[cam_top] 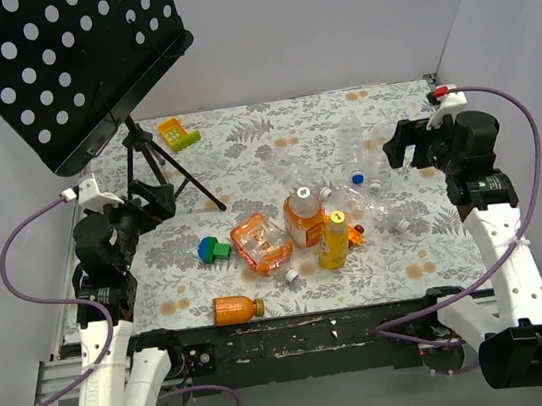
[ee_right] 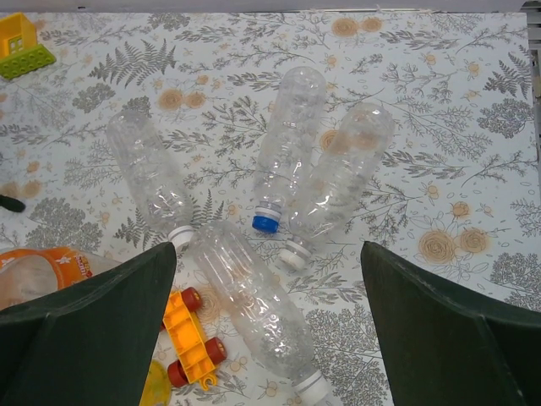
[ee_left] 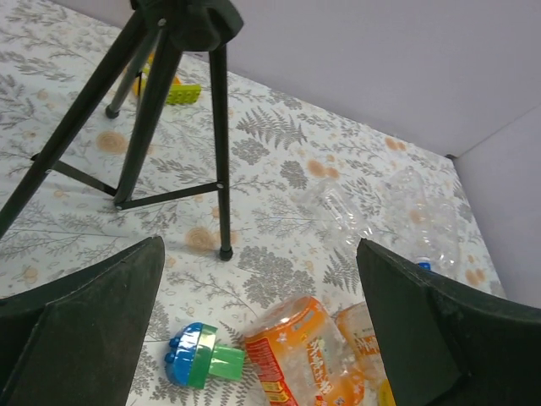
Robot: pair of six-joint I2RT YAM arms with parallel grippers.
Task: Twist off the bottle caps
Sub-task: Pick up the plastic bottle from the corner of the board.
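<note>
**Both hands spread wide above a tabletop of capped bottles**

The flower-patterned tabletop (cam_top: 271,127) carries everything. A black perforated music stand (cam_top: 60,66) on a tripod rises at its far left and hides that corner from the top camera. The left hand (cam_top: 152,197) hangs beside the tripod, and the right hand (cam_top: 404,144) hangs over the far right. Each wrist camera shows its fingers (ee_left: 93,321) spread apart with nothing between them.

Four clear bottles (ee_right: 287,139) lie empty on their sides in a loose cluster right of centre, some of them touching. At centre the upright orange bottle (cam_top: 304,216) stands just beside the dented orange bottle (cam_top: 261,243), which lies on its side and looks partly see-through. The yellow bottle (cam_top: 334,242) stands just right of the upright one. A small orange bottle (cam_top: 233,309) lies near the front edge. Whether the colour of these bottles is drink or wrapper cannot be told.

A yellow-and-green block (cam_top: 178,132) sits at the back. A green-and-blue block (cam_top: 214,249) lies left of the dented bottle, and an orange toy car (ee_right: 193,338) lies beside the yellow bottle.

The bottle caps (cam_top: 301,196) all sit on their necks. They are white on both larger orange bottles, yellowish on the yellow bottle, and white on three clear bottles, with a blue cap (ee_right: 265,223) on the fourth. The small orange bottle's cap looks dark, and its colour is hard to read.

The right wrist view has an orange bottle half covered by a finger. The left wrist view crops the orange bottles at its lower edge.
</note>
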